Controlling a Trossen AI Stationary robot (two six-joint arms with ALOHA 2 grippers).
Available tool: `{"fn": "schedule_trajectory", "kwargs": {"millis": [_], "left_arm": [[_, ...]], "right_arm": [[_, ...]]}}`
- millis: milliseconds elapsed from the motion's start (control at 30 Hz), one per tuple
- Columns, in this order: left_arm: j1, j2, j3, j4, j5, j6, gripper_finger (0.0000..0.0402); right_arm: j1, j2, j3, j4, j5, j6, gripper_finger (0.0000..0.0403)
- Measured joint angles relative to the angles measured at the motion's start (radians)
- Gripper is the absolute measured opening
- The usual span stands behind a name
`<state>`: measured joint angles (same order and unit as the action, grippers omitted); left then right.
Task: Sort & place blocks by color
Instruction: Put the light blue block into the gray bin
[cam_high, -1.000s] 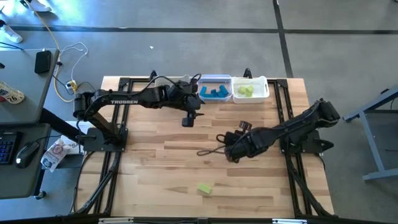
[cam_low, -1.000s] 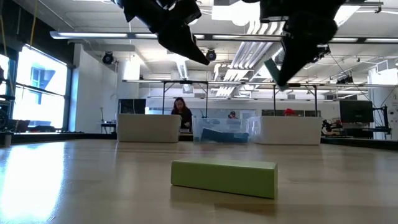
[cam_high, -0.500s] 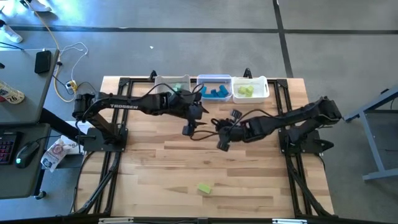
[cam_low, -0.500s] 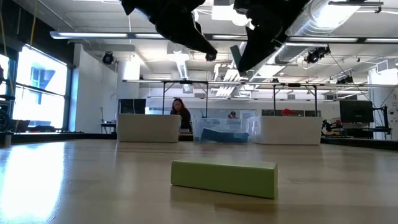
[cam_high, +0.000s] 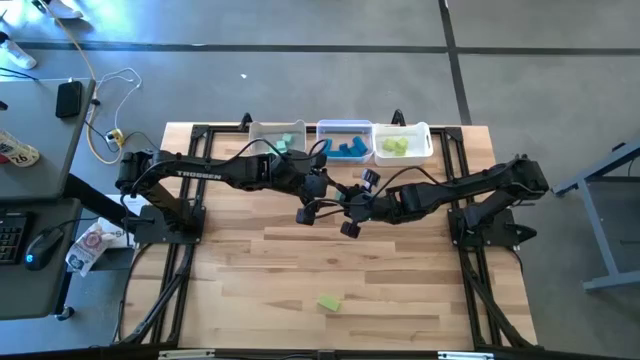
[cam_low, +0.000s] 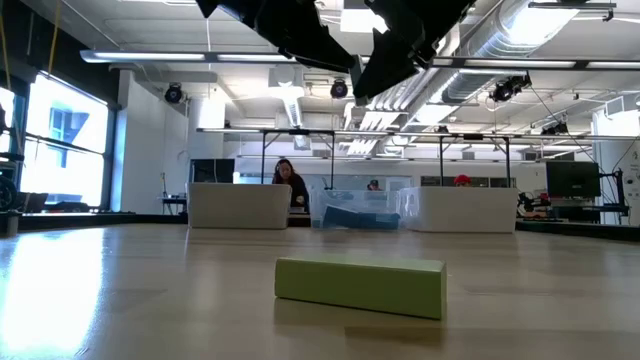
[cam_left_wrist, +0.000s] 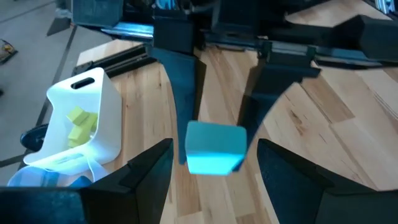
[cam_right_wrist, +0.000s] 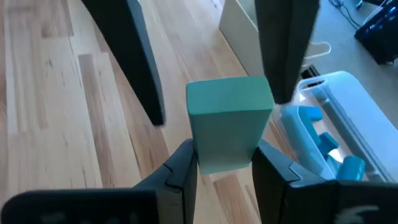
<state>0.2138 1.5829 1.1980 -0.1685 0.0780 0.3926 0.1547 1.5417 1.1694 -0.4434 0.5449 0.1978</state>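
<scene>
From above, we see the right gripper (cam_high: 346, 228) and left gripper (cam_high: 306, 214) meeting over mid-table (cam_high: 250, 290); a yellow-green block (cam_high: 329, 302) lies toward six o'clock. The low view shows that block (cam_low: 361, 286) nearest us. The right wrist view shows right fingers (cam_right_wrist: 182, 168) clenched on a teal block (cam_right_wrist: 228, 121). The left wrist view shows left fingers (cam_left_wrist: 148, 167) spread, flanking it.

A pale teal block (cam_right_wrist: 229, 121) is hanging upright above the table, pinched at its lower end. A yellow-green bar (cam_high: 329, 302) is lying flat, alone, near the table's front edge. Other blocks are sitting in the bins: blue ones (cam_high: 347, 148), yellow-green ones (cam_high: 396, 146).
</scene>
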Motion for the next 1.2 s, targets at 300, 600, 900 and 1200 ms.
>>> {"fn": "schedule_trajectory", "kwargs": {"millis": [300, 600, 900, 1200], "left_arm": [[0.0, 0.0, 0.0, 0.036, -0.003, -0.014, 0.0213], [0.0, 0.0, 0.0, 0.03, 0.002, 0.013, 0.0115], [0.005, -0.001, 0.002, -0.013, -0.016, 0.053, 0.01], [0.054, 0.001, 0.0, -0.17, -0.282, 0.125, 0.01]], "right_arm": [[0.0, 0.0, 0.0, 0.073, 0.005, -0.049, 0.009], [0.0, 0.0, 0.0, 0.074, 0.003, -0.045, 0.009], [-0.001, 0.0, 0.0, 0.073, -0.028, -0.033, 0.0148], [0.003, 0.0, 0.0, 0.077, -0.096, 0.058, 0.0184]]}}
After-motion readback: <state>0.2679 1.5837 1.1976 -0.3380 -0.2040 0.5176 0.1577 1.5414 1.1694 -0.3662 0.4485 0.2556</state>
